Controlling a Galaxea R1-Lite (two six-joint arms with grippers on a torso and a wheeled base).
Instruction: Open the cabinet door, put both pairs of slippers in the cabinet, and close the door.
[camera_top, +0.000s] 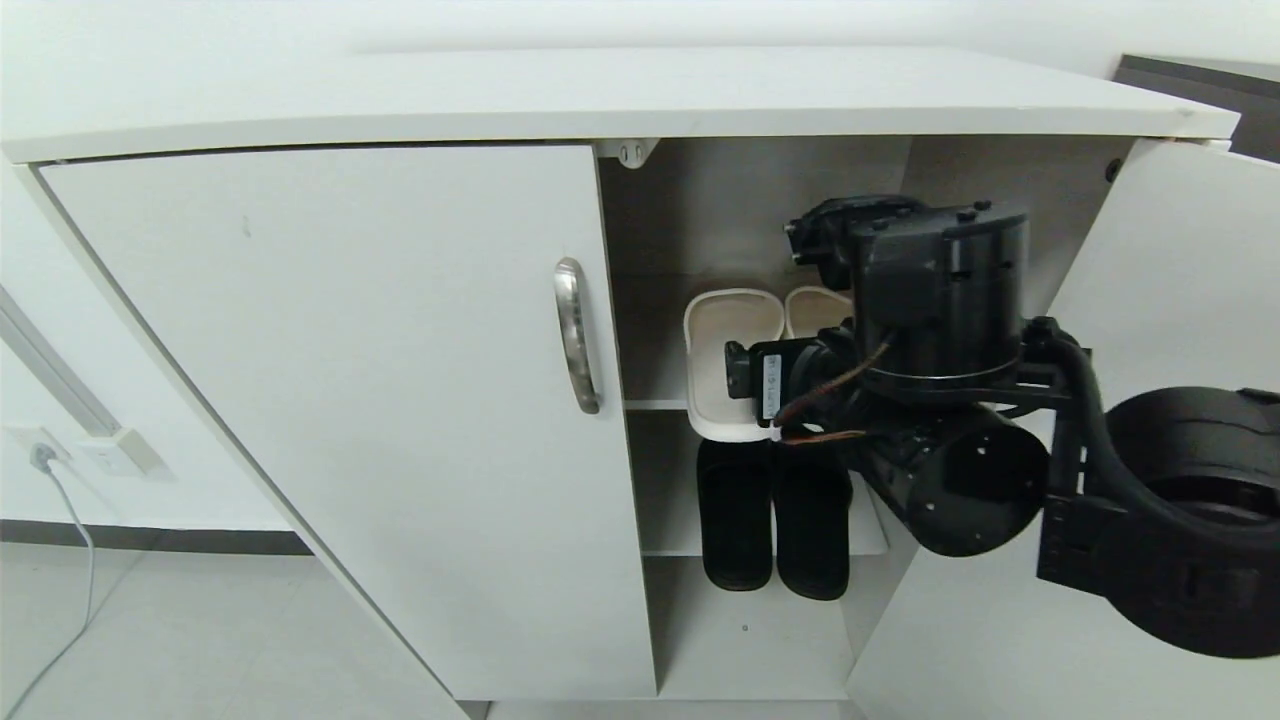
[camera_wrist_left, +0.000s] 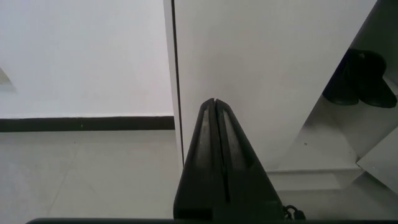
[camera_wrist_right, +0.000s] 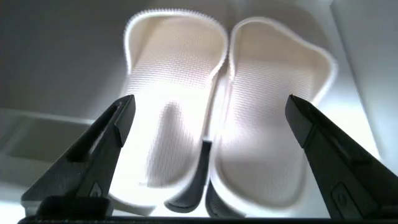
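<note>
**A:** Head view. What's logged?

**B:** White cabinet (camera_top: 620, 95). The left door (camera_top: 350, 400) is shut, with a metal handle (camera_top: 577, 335) at its inner edge. The right door (camera_top: 1170, 280) is swung wide. White slippers (camera_top: 725, 340) lie side by side on the upper shelf (camera_top: 655, 405), their near ends past its front edge. Black slippers (camera_top: 770, 520) lie on the lower shelf (camera_top: 665, 548), also overhanging the front edge.

**A:** Any arm in there?

**B:** The right arm (camera_top: 940, 300) sits in the opening, just in front of the white pair and covering part of it.

**A:** Left wrist view?

**B:** The left pincer (camera_wrist_left: 214, 106) is closed, fingers flat together with nothing between them. Its tips point at the lower part of the shut left door; I can't tell whether they touch. Pale floor (camera_wrist_left: 81, 180) lies below, with a dark baseboard (camera_wrist_left: 81, 123) along the wall. The black pair shows past the door's edge, on its shelf.

**A:** Right wrist view?

**B:** The right pincer (camera_wrist_right: 209, 102) is spread wide and grips nothing. One of the fingers (camera_wrist_right: 93, 155) stands to each side of the white pair, apart from it. Both slippers lie flat, edges touching.
</note>
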